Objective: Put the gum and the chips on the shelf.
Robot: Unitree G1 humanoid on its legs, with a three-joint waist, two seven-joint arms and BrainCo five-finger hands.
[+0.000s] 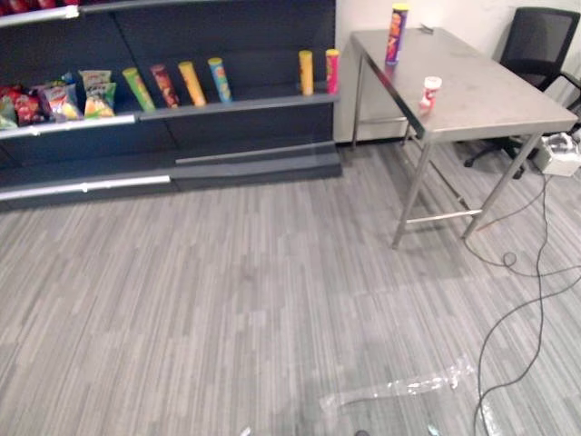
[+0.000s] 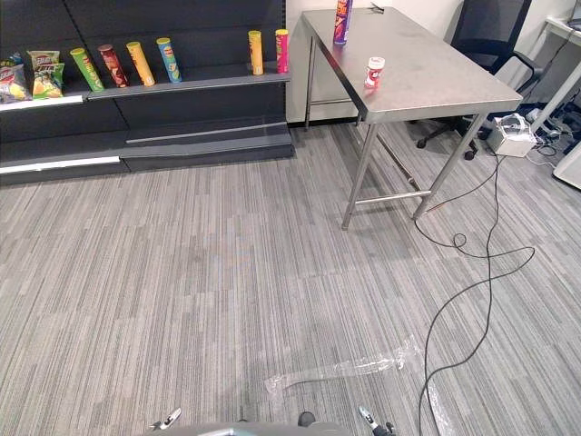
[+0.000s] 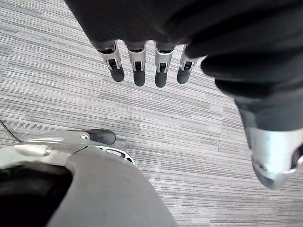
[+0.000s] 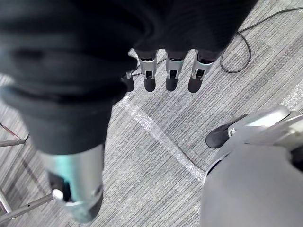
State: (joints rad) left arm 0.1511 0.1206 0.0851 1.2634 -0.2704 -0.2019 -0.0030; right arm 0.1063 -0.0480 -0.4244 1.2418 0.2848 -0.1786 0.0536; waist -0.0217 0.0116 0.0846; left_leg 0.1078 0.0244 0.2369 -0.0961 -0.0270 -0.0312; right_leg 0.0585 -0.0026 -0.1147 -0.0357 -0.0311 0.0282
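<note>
Left hand point(image 3: 138, 60) and right hand point(image 4: 171, 71) hang over the floor point(image 3: 71, 104), fingers straight, holding nothing. I judge pickup not yet begun. Gum tub point(image 1: 430, 93) and chips can point(image 1: 397, 34) stand apart on the steel table point(image 1: 495, 95) — shelf point(image 1: 241, 105) just beside. Labels too small to read.

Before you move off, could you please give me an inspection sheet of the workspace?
Surface: steel table stands right of the shelf.
Job's things: chips can upright at the table's far end; gum bottle upright near its left edge; neither on the shelf.
Clutter: clear tape strip on the floor.
Hands: left hand and right hand hang above the floor, fingers straight, holding nothing.
Cables: black cable trails over the floor right of the table.
Surroundings: shelf holds chip cans and snack bags; office chair behind the table.
</note>
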